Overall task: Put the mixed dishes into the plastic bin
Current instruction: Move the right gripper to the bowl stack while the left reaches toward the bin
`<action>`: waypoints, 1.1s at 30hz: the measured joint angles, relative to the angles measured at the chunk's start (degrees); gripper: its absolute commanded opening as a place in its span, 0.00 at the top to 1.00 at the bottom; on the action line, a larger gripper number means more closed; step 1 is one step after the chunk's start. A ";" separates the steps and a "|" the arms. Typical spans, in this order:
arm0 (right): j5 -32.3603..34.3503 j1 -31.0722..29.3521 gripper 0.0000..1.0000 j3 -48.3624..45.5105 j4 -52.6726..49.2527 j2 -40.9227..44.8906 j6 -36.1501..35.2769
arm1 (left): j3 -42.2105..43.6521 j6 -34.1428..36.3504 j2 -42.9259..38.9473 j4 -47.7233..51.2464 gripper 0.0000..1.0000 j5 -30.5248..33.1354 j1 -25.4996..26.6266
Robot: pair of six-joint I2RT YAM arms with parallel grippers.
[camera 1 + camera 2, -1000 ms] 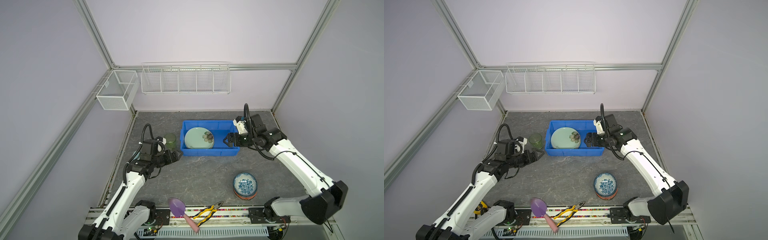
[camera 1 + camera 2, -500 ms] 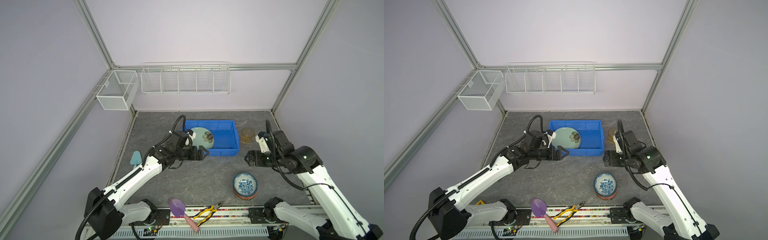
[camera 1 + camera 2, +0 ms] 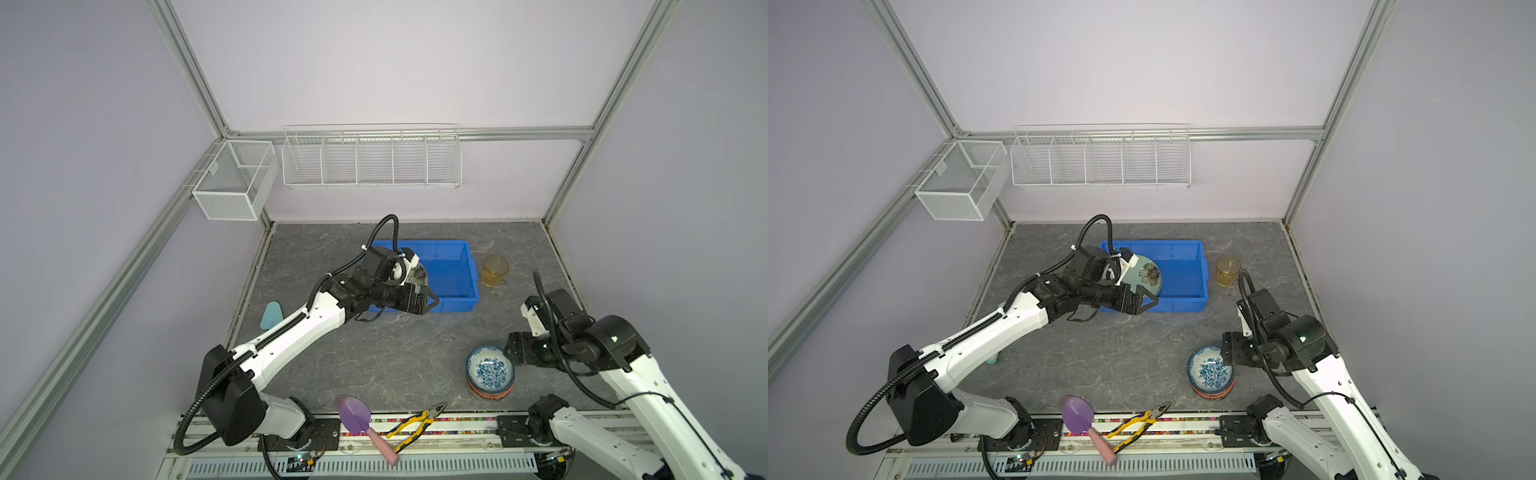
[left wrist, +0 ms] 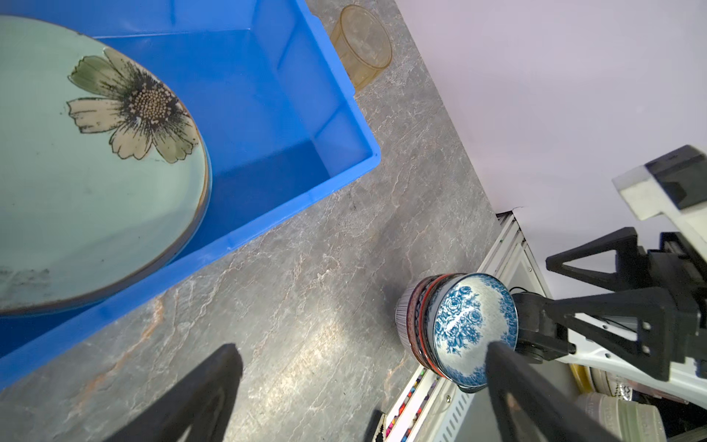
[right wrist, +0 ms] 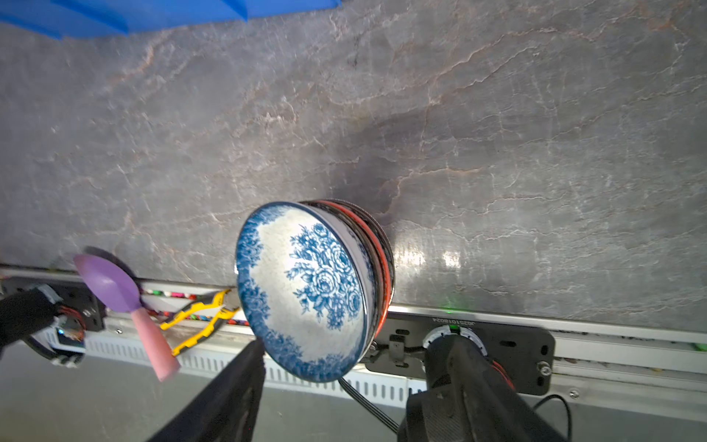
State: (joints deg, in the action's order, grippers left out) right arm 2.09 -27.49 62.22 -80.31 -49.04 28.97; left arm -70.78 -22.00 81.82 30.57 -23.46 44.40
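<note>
The blue plastic bin (image 3: pixel 473 272) (image 3: pixel 1204 274) (image 4: pixel 267 220) holds a pale green flower plate (image 3: pixel 419 275) (image 3: pixel 1148 275) (image 4: pixel 95 172) leaning at its left end. My left gripper (image 3: pixel 430 301) (image 3: pixel 1148 301) (image 4: pixel 359 382) hangs open and empty over the bin's front edge. An amber tumbler (image 3: pixel 495 270) (image 3: pixel 1227 270) (image 4: pixel 361 42) stands just right of the bin. Near the front right sits a stack of bowls, blue floral one on top (image 3: pixel 490 370) (image 3: pixel 1210 372) (image 4: pixel 470 325) (image 5: pixel 310 291). My right gripper (image 3: pixel 510 350) (image 3: pixel 1225 353) (image 5: pixel 348 344) is open, its fingers above that bowl's right rim.
A purple trowel (image 3: pixel 357 415) (image 5: pixel 107 283) and yellow-handled pliers (image 3: pixel 415 424) (image 5: pixel 199 313) lie at the front rail. A teal trowel (image 3: pixel 272 313) lies at the left, partly under my left arm. White wire baskets (image 3: pixel 372 160) hang on the back wall.
My left arm has swung from the left side across to the bin's front edge. My right gripper has pulled back from the bin, come down to the bowl stack and narrowed a little.
</note>
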 measured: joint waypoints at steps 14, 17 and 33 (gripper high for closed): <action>-0.44 -1.29 0.48 -3.89 0.81 -2.03 -0.24 | 0.87 1.16 2.47 0.31 0.00 -0.83 0.00; -0.46 -2.01 0.52 -4.46 1.27 -2.43 -0.22 | 1.07 1.05 2.47 0.02 0.00 -0.85 0.00; -0.37 -5.31 0.62 -5.92 3.15 -4.52 0.02 | 1.05 0.20 3.32 -0.28 0.01 -2.12 -0.04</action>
State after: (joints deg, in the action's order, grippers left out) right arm 1.72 -32.80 56.29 -77.17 -53.56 28.99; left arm -69.73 -21.80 85.14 30.28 -25.58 44.36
